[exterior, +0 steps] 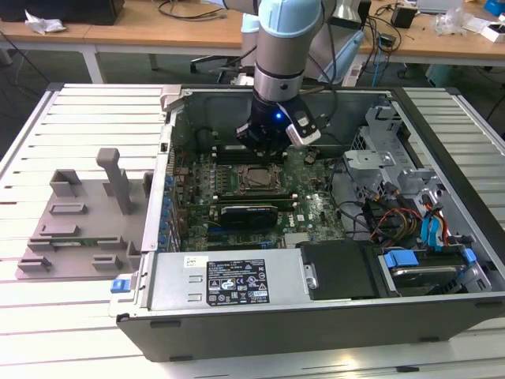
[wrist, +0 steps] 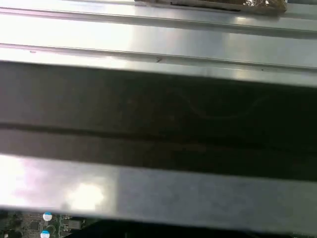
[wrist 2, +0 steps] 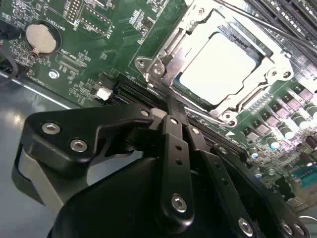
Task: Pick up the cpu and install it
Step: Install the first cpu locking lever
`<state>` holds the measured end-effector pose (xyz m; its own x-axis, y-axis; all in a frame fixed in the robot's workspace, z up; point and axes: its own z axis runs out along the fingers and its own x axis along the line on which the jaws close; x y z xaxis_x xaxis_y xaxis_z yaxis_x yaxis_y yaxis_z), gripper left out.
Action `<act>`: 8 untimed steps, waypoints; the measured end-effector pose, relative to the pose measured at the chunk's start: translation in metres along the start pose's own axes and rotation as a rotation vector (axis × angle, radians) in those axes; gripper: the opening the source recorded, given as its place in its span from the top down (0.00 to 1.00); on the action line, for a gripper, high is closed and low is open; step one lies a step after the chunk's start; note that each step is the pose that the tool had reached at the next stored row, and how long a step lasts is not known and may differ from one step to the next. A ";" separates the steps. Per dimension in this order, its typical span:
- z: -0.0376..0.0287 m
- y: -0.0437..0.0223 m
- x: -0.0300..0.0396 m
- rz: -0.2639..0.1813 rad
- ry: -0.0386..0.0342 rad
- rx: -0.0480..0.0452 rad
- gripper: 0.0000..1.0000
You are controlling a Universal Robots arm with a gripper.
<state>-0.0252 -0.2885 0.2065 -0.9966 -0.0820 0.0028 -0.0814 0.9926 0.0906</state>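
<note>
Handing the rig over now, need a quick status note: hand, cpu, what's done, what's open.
Hand: inside the open computer case, low over the green motherboard, fingers together, holding nothing visible.
The cpu, a silvery-grey flat square chip, lies inside the metal socket frame on the motherboard, level as far as the second wrist view shows.
Done: cpu picked up and placed in the socket.
Left: cannot tell whether it is fully seated; the grey plastic fixture tray sits on the table at the exterior view's left.

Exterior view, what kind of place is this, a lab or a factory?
Probably a robotics lab or workshop: an open computer case lies on a slatted metal table under the arm's gripper, with cable-strewn wooden desks behind and a grey fixture tray beside it.
</note>
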 end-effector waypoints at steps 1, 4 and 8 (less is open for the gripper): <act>0.0024 -0.0009 -0.0065 0.000 0.0007 0.0038 0.89; 0.0035 -0.0010 -0.0067 0.000 0.0012 0.0086 0.89; 0.0042 -0.0023 -0.0066 0.000 0.0010 0.0115 0.89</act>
<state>-0.0185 -0.2898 0.2022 -0.9966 -0.0818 0.0038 -0.0813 0.9935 0.0791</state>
